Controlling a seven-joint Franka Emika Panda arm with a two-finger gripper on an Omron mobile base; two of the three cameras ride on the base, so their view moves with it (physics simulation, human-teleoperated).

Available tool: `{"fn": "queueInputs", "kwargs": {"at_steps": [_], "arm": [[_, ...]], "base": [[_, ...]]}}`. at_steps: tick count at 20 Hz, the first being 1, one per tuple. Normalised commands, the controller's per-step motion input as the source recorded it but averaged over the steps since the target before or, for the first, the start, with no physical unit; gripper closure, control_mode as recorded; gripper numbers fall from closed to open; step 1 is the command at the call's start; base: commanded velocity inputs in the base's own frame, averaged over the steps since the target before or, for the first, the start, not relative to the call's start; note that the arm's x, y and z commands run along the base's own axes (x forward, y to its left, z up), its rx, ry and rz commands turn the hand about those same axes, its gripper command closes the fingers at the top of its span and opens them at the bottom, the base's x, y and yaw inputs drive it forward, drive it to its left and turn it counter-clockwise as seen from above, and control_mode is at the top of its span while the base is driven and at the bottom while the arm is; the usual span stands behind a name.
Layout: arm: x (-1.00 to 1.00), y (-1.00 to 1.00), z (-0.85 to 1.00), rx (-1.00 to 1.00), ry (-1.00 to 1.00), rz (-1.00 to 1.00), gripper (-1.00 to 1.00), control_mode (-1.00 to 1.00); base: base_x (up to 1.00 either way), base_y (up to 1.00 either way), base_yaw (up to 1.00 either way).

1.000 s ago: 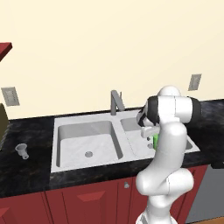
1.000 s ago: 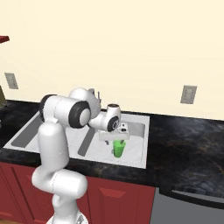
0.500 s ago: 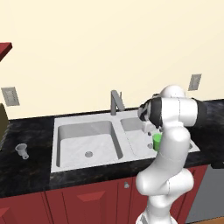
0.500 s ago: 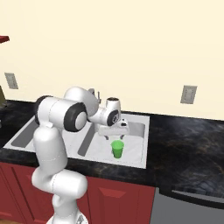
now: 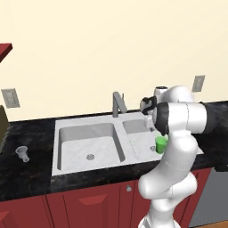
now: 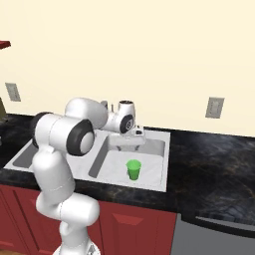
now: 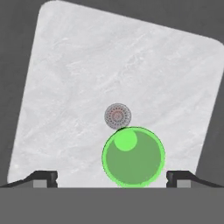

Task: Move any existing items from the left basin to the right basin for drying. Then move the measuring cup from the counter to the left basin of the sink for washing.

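Note:
The green tumbler [image 6: 133,169] stands upright on the floor of the right basin [image 6: 152,154], near its front, free of any grip. My gripper [image 6: 127,143] hangs open a short way above it. The hand view looks straight down into the tumbler [image 7: 133,157], which sits beside the round drain [image 7: 117,115] of the right basin [image 7: 87,78], between the two wide-apart fingertips [image 7: 43,177]. In the left base view, the tumbler [image 5: 160,144] peeks out beside my arm. The left basin [image 5: 89,142] holds nothing. The measuring cup [image 5: 22,153] stands on the counter [image 5: 26,178], left of the sink.
A grey angular faucet [image 5: 117,103] rises behind the divider between the basins. My own arm stands in front of the sink's right side. Black counter [image 6: 209,169] stretches to the right of the sink, with wall outlets [image 6: 214,107] above.
My gripper has risen straight up off the green tumbler, which stays standing in the right basin. The jaws remain wide.

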Motion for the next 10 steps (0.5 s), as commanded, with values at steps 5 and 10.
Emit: {"fn": "queueInputs", "kwargs": {"at_steps": [5, 10], "arm": [[-0.09, 0.12, 0.51, 0.0, 0.03, -0.04, -1.0, -1.0], [-0.22, 0.14, 0.42, 0.0, 0.01, -0.06, -1.0, -1.0]], "base": [[0.0, 0.0, 0.0], [0.0, 0.0, 0.0]]}}
